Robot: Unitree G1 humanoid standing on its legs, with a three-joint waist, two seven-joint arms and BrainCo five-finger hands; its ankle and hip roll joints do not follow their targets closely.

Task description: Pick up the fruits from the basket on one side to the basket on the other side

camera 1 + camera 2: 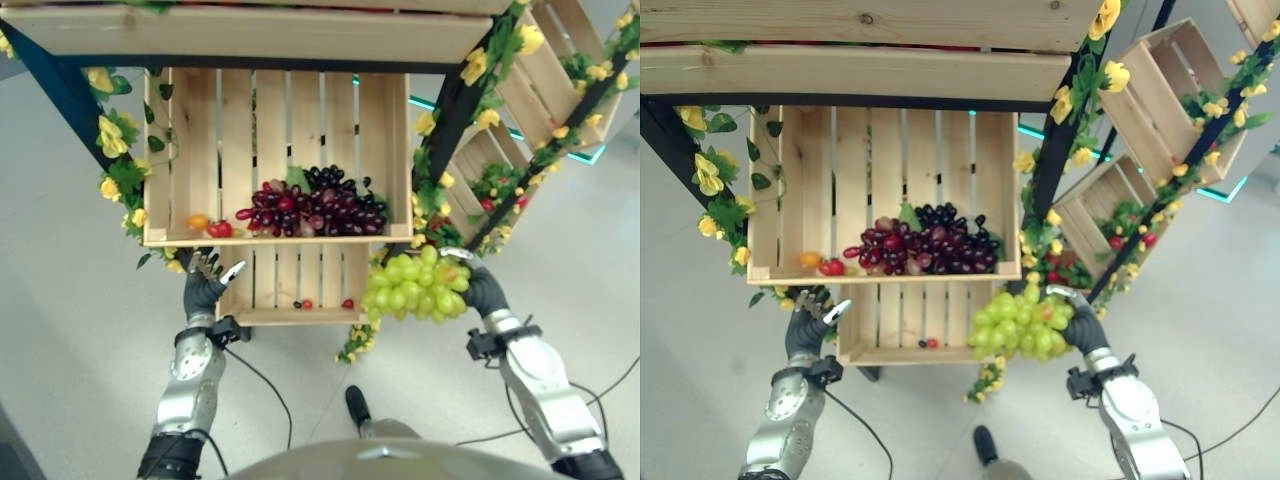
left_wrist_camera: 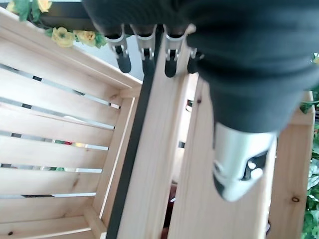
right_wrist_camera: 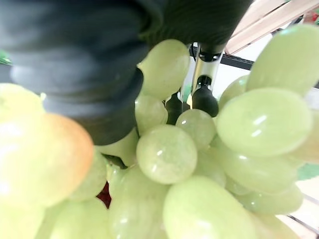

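The robot's right hand [image 1: 1083,328] is clamped on a bunch of pale green grapes [image 1: 1021,325], its dark-tipped fingers curled into the cluster. In the right wrist view the round green grapes [image 3: 199,164] press against the hand's dark ribbed cover and a silver finger [image 3: 202,84] shows among them. The bunch hangs in the air just in front of the right end of the wooden slatted crates, beside a black frame post wound with yellow artificial flowers and green leaves [image 1: 1065,100].

The upper wooden slatted crate [image 1: 385,130] holds a heap of dark red and near-black grapes [image 1: 315,208] toward its front middle and right. At its front left corner lie a small orange fruit [image 1: 197,221] and a small red fruit [image 1: 220,229], side by side and touching or nearly so. Beneath it, the lower smaller wooden crate [image 1: 300,316] has a few tiny red fruits [image 1: 346,303] on its floor.

The left hand [image 1: 205,285] is empty, held just below the upper crate's front left corner, at the left end of the lower crate. Its fingers [image 2: 144,52] are relaxed and spread apart, with the thumb [image 2: 239,159] standing clear of them. Their dark tips lie close to the crate's pale wooden slats [image 2: 60,129], but whether they touch the wood cannot be told.

Further wooden crates with flowers [image 1: 1155,95] hang on a second frame off to the right.
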